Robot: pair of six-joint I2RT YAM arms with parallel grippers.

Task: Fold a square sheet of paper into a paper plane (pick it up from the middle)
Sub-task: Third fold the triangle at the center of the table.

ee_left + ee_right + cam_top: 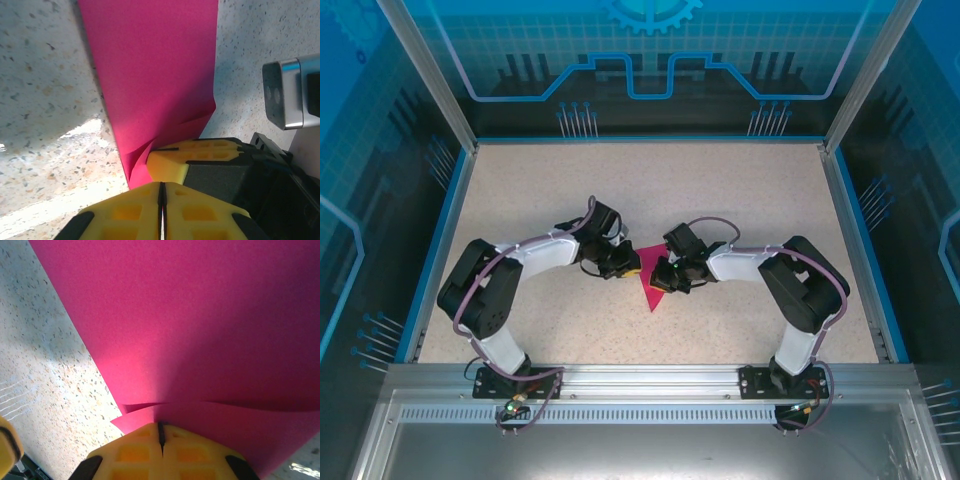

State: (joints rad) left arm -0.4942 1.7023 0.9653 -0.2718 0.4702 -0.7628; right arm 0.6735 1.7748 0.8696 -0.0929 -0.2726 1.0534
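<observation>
While closed, only right end effector touches paper (150, 75).

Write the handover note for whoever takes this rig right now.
Left gripper: fingers shut, holding nothing, above the table near the pink paper's edge.
Right gripper: fingers shut against a folded layer of the paper, likely gripping it.
Paper: middle of the table, between both grippers, triangular outline pointing toward the near edge.
Done: at least one fold is in.
Left: remaining folds; no finished plane yet.
</observation>
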